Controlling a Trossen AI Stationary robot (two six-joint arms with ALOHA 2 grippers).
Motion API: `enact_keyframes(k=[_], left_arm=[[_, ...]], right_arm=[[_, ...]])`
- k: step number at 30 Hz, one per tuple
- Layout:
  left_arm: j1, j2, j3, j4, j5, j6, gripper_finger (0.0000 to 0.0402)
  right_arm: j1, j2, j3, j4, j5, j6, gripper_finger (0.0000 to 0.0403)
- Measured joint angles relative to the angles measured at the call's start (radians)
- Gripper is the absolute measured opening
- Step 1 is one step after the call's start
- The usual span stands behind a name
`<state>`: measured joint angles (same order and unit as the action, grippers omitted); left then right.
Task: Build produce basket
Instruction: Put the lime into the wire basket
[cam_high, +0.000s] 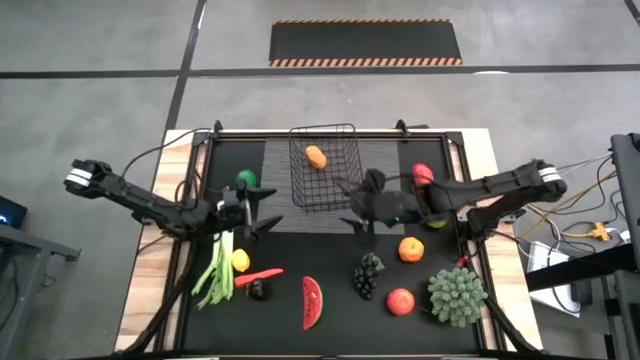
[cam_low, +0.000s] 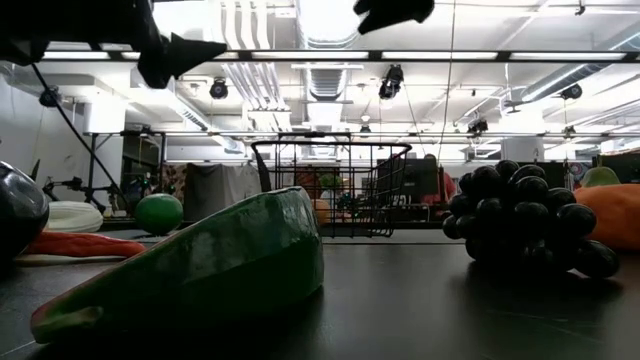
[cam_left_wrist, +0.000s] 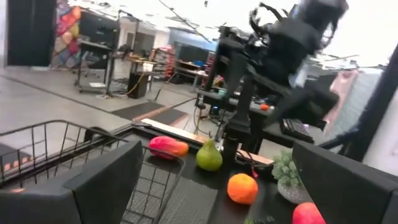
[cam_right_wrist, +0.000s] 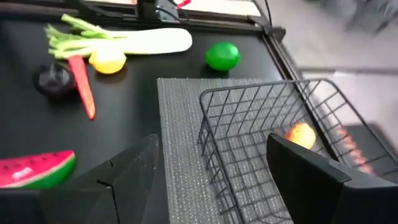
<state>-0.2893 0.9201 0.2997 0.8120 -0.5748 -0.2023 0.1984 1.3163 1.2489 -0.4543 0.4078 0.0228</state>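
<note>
On the black bench (cam_high: 330, 310) stood the wire basket (cam_high: 326, 168), resting on a grey ribbed mat (cam_right_wrist: 186, 155) near the far edge, with one mango (cam_high: 316, 157) lying inside it. The right pincer (cam_high: 362, 222) hung just beside the basket's near right corner, its fingers apart and holding nothing. The left pincer (cam_high: 262, 212) waited to the left of the basket, fingers spread wide and empty too. A lime (cam_high: 246, 179) sat near the mat's left side. Closer to me lay the green leek (cam_high: 216, 266), a lemon (cam_high: 241, 260), a red chili (cam_high: 260, 275), a watermelon slice (cam_high: 312, 302), dark grapes (cam_high: 367, 275), an orange (cam_high: 411, 249) and a red apple (cam_high: 401, 301), all well apart from the basket. A spiky green plant (cam_high: 456, 295) stood at the right edge.
</note>
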Motion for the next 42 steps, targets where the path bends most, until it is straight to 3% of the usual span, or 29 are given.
enact_keyframes(k=[7, 17, 21, 26, 31, 35, 42], left_arm=[[0.0, 0.031, 0.002, 0.057, -0.104, -0.053, 0.0399], [0.0, 0.026, 0.02, -0.029, -0.217, -0.22, 0.0399], [0.012, -0.001, 0.119, -0.39, -0.275, -0.372, 0.0399], [0.075, -0.012, 0.353, -1.112, -0.273, -0.705, 0.0399], [0.184, 0.046, 0.543, -1.638, -0.183, -0.946, 0.0399], [0.311, 0.119, 0.602, -1.8, -0.069, -0.987, 0.0399], [0.534, 0.283, 0.581, -1.817, 0.049, -0.904, 0.0399]], right_arm=[[0.039, -0.103, -0.277, 0.298, 0.012, -0.106, 0.0281], [0.054, -0.326, -0.552, 0.576, 0.012, -0.202, 0.0279], [0.055, -0.398, -0.625, 0.65, 0.011, -0.199, 0.0281], [0.055, -0.455, -0.664, 0.652, 0.011, -0.181, 0.0278], [0.055, -0.479, -0.689, 0.652, 0.01, -0.18, 0.0277], [0.055, -0.48, -0.698, 0.639, 0.01, -0.179, 0.0275], [0.055, -0.478, -0.699, 0.634, 0.009, -0.173, 0.0272]])
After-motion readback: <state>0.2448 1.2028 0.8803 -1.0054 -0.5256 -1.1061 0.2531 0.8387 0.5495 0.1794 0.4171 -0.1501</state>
